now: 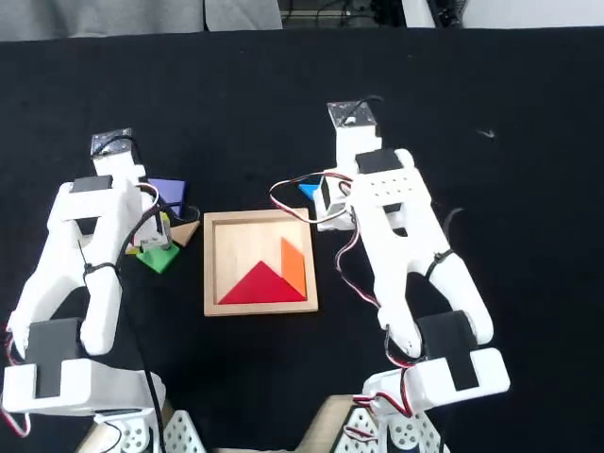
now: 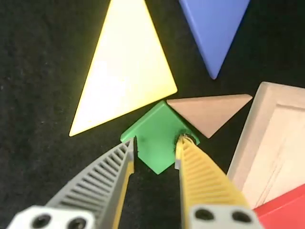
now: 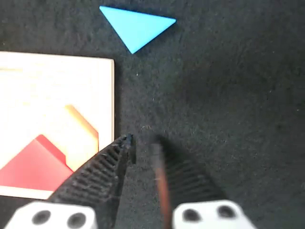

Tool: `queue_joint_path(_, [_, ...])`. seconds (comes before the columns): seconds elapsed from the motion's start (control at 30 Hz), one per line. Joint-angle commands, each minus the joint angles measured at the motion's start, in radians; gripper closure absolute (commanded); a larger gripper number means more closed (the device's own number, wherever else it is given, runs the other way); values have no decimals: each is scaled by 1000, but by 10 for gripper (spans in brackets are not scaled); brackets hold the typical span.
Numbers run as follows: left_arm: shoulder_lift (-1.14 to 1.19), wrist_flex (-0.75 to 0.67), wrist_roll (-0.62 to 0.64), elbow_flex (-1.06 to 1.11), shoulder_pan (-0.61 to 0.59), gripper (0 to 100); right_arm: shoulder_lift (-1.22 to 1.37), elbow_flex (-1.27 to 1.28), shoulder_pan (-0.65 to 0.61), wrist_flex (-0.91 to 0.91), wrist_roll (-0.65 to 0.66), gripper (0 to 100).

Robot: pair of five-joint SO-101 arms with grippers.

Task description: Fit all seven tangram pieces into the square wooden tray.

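Reader: Closest to the left wrist lens, what is showing?

Legend: Two ribbed fingers (image 2: 190, 164) of the left hand (image 2: 156, 145) are standing apart, over a green square (image 2: 157, 131). Each tip is over the top of that square, which is lying on the black bench (image 2: 38, 57). A yellow triangle (image 2: 126, 71) is lying just beside the square's far corner. A tan triangle (image 2: 207, 112) is sitting next to it, also just beside the square. A violet-blue triangle (image 2: 214, 28) is lying farther off, apart from the others.

Reader: Where is the tray sitting?

Legend: The square wooden tray (image 1: 260, 221) is resting mid-bench, between the two arms. The tan triangle is pointing at its corner on the left arm's side. Inside, a red triangle (image 1: 260, 283) is lying along the edge nearest the arm bases. An orange piece (image 1: 293, 264) is lying against the rim on the right arm's side, touching the red triangle.

Reader: And the other arm?

Legend: The right hand (image 3: 142, 143) is hanging over the bench just beside the tray's rim. Its fingers are sitting close, with a narrow gap between them and only black bench showing in it. A light blue triangle (image 3: 138, 26) is lying on the bench beyond the tray's corner, close to that hand.
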Motion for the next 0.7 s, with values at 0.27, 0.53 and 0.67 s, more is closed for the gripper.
queue_joint_path(0.27, [-46, -15, 11, -2, 16, 851, -64, -53, -15, 11, -8, 966])
queue_joint_path(0.53, [-48, -17, 11, -4, 8, 851, -64, -50, -14, 11, -6, 966])
queue_joint_path(0.67, [-48, -17, 11, -4, 12, 851, -64, -48, -14, 12, -8, 965])
